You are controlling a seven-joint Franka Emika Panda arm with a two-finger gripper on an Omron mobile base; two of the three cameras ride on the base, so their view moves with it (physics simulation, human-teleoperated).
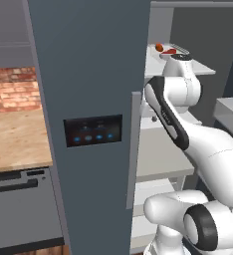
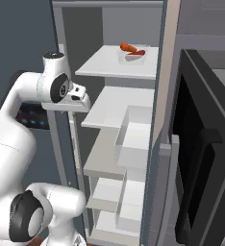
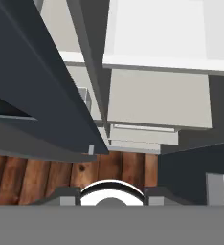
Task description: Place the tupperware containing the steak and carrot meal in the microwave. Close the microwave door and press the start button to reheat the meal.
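Nothing shows how far the hand (image 2: 83, 97) is spread; it holds nothing visible.

fridge door (image 1: 88, 74): smooth matt blue-grey panel at centre frame, with a glossy black touch screen (image 1: 93, 130)
fridge shelves (image 2: 117, 65): smooth matt white, plastic-looking
tupperware (image 2: 132, 55): clear glossy plastic, upper centre
microwave door (image 2: 201, 158): glossy black, dark glass, right edge
counter (image 1: 16, 139): pale wood grain, left
wall (image 1: 11, 89): rough red brick, left
floor (image 3: 114, 172): dark wood planks
robot arm (image 1: 208, 149): glossy white shell
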